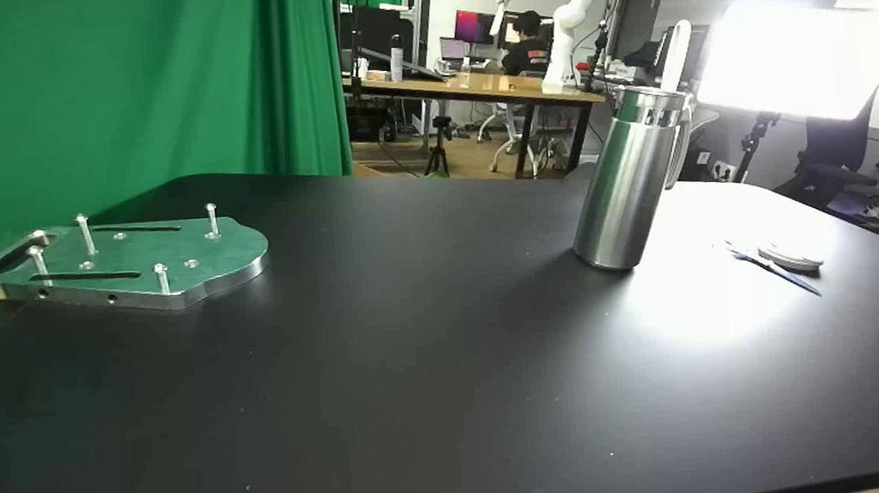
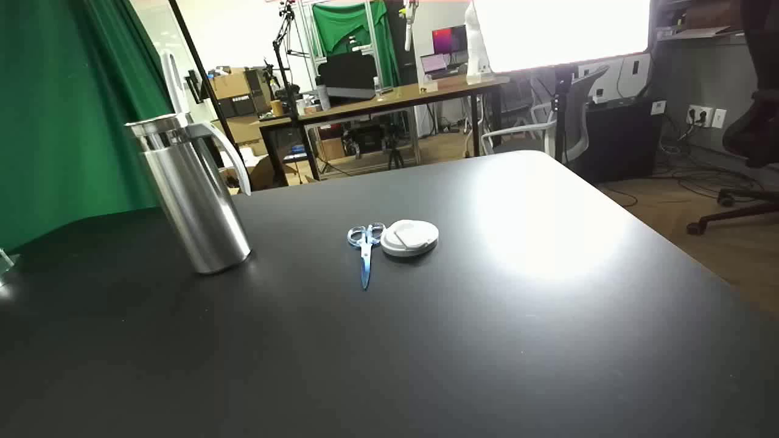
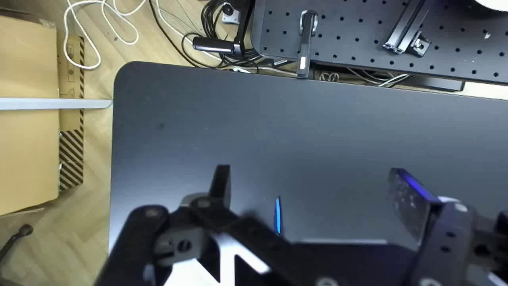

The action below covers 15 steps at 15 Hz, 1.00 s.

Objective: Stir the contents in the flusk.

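Observation:
The flusk [image 1: 623, 195] is a tall shiny silver metal jug with a side handle. It stands on the black table and also shows in an exterior view [image 2: 198, 207]. A long white utensil handle [image 1: 675, 56] sticks up out of its open top, and this handle also shows in an exterior view [image 2: 174, 82]. The contents of the flusk are hidden. My gripper [image 3: 313, 182] shows only in the wrist view. It is open, with wide-apart fingers and nothing between them, above the table. The flusk cannot be made out in the wrist view.
Blue scissors [image 2: 365, 252] lie beside a white rounded object [image 2: 410, 238] on the table [image 2: 389, 353]. The scissors' blue tip shows in the wrist view [image 3: 278, 214]. A pale-green plate with pegs [image 1: 138, 256] lies away from the flusk. A perforated black board [image 3: 357, 35] adjoins the table edge.

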Motion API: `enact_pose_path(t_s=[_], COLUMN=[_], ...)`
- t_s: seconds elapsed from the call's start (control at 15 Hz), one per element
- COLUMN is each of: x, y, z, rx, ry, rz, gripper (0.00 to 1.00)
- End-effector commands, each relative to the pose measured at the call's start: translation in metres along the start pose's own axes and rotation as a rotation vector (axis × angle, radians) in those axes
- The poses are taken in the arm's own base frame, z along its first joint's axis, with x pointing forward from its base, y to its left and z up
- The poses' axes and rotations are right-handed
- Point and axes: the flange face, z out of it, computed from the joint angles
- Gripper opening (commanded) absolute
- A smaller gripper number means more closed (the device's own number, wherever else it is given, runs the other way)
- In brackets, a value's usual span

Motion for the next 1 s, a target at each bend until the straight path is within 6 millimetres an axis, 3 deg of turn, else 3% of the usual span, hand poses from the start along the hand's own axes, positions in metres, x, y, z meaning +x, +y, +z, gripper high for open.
enact_pose_path(t_s=[0.0, 0.73, 0.93], x=[0.000, 0.000, 0.023], y=[0.000, 0.000, -0.003], z=[0.000, -0.001, -0.006], rx=[0.000, 0.000, 0.018], ry=[0.000, 0.000, 0.043], rz=[0.000, 0.000, 0.020], gripper=[1.00, 1.00, 1.00])
